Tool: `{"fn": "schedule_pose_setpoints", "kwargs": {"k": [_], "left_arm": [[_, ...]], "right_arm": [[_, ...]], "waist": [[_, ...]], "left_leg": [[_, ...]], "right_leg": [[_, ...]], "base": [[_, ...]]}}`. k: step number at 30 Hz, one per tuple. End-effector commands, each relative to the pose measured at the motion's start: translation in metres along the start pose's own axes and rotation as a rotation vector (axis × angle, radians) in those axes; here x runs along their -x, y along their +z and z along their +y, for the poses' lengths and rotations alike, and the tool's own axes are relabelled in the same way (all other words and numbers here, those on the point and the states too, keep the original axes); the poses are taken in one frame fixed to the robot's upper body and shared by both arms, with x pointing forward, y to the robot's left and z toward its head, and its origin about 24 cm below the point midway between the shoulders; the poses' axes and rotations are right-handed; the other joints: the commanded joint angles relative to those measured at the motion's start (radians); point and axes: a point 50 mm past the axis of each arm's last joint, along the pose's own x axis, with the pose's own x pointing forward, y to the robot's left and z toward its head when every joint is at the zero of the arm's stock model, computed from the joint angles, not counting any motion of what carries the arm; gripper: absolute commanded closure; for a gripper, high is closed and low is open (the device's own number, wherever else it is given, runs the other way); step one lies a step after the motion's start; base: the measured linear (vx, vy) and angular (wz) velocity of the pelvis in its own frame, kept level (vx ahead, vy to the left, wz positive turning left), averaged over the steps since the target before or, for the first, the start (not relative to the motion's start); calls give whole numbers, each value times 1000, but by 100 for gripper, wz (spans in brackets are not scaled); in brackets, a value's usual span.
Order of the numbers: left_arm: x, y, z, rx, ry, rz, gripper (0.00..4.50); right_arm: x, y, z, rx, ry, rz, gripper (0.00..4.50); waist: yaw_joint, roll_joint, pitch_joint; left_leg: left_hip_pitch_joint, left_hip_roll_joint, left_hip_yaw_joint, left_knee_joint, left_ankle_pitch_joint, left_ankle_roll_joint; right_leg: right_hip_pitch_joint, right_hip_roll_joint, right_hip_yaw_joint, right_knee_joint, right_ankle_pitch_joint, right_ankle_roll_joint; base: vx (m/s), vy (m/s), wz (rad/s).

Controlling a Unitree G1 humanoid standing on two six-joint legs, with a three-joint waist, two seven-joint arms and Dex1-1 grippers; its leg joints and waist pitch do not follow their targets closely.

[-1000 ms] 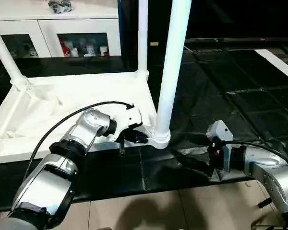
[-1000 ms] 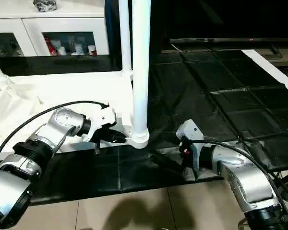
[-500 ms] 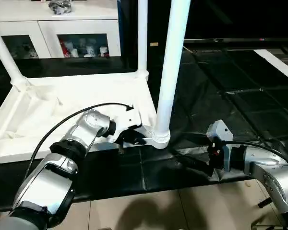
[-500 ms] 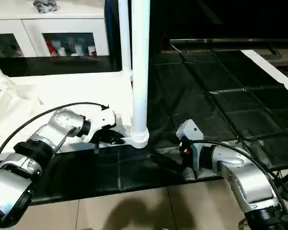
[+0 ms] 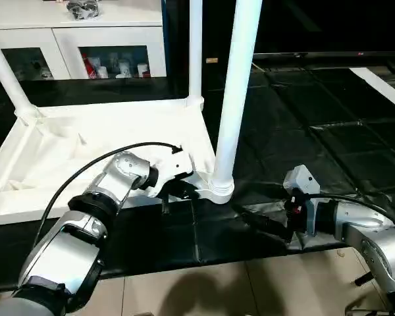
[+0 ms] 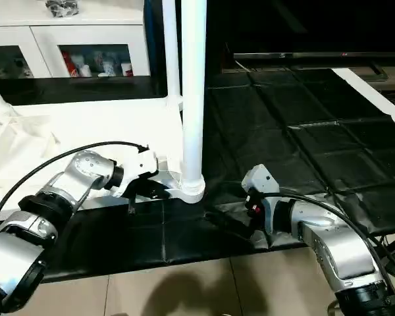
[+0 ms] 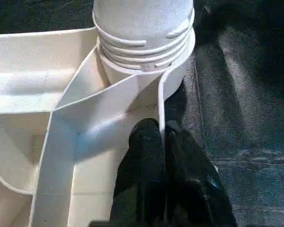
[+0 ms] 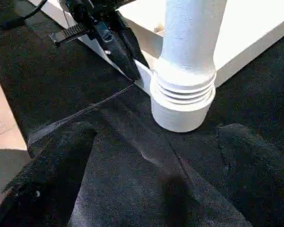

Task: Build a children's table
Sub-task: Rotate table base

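White plastic rim of the upturned tabletop is pinched in my closed left gripper, just beside the near leg. My right gripper rests wide open, empty. A tug could unseat that leg.

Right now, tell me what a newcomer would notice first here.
A thick white leg stands upright in the near corner socket of the upturned white tabletop on black mats. The left gripper pinches the tabletop's rim beside that socket, fingers shut on it, while the right gripper hovers open above the mat nearby.
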Motion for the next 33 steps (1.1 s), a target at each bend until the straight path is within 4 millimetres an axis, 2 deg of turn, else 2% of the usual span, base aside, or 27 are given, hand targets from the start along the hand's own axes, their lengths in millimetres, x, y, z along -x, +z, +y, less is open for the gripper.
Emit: {"fn": "schedule_pose_setpoints", "kwargs": {"k": [1, 3, 7, 12, 21, 23, 25, 27, 33], "left_arm": [[2, 7, 1, -30, -28, -15, 443], [2, 5, 0, -51, -19, 11, 443], [2, 4, 1, -43, -6, 14, 443], [1, 9, 5, -43, 41, -6, 371], [1, 7, 5, -18, 36, -8, 371], [1, 7, 5, -10, 32, -15, 395], [1, 7, 5, -10, 29, -16, 395], [1, 7, 4, -11, 25, -16, 433], [1, 7, 1, 7, -28, -40, 448]], "right_arm": [[3, -1, -1, 10, -9, 11, 0], [3, -2, -1, 9, -9, 12, 0], [3, -2, 0, 8, -7, 13, 0], [3, -2, 0, 7, -5, 14, 0], [4, -2, 1, 8, -3, 14, 0], [4, -3, 1, 8, -3, 14, 0], [4, -3, 1, 7, -2, 14, 0], [4, -3, 0, 9, -4, 14, 0], [4, -1, -1, 11, -7, 10, 0]], "waist": [[3, 2, -70], [3, 2, -69], [2, 2, -67], [2, 1, -67], [1, 3, -67], [2, 3, -66], [1, 2, -66], [1, 2, -66], [1, 0, -66]], "left_leg": [[-3, 10, 1, -63, -215, 44], [-3, 10, 1, -63, -215, 44], [-2, 9, 1, -64, -231, 41], [-2, 9, 0, -64, -241, 39], [-3, 9, 1, -64, -234, 41], [-2, 9, 1, -64, -236, 40], [-2, 9, 1, -65, -241, 41], [-2, 10, 0, -65, -242, 40], [-3, 10, 1, -65, -234, 41]], "right_leg": [[64, -53, 37, -80, -295, -185], [64, -53, 37, -79, -287, -190], [64, -53, 36, -83, -326, -179], [62, -53, 36, -86, -351, -166], [62, -53, 36, -86, -336, -171], [62, -53, 36, -86, -341, -170], [62, -53, 36, -88, -350, -168], [61, -53, 36, -87, -350, -167], [62, -53, 36, -86, -340, -171]], "base": [[0, 0, 0], [0, 0, 0], [0, 0, 0], [0, 0, 0], [0, 0, 0], [0, 0, 0], [0, 0, 0], [0, 0, 0], [0, 0, 0]]}}
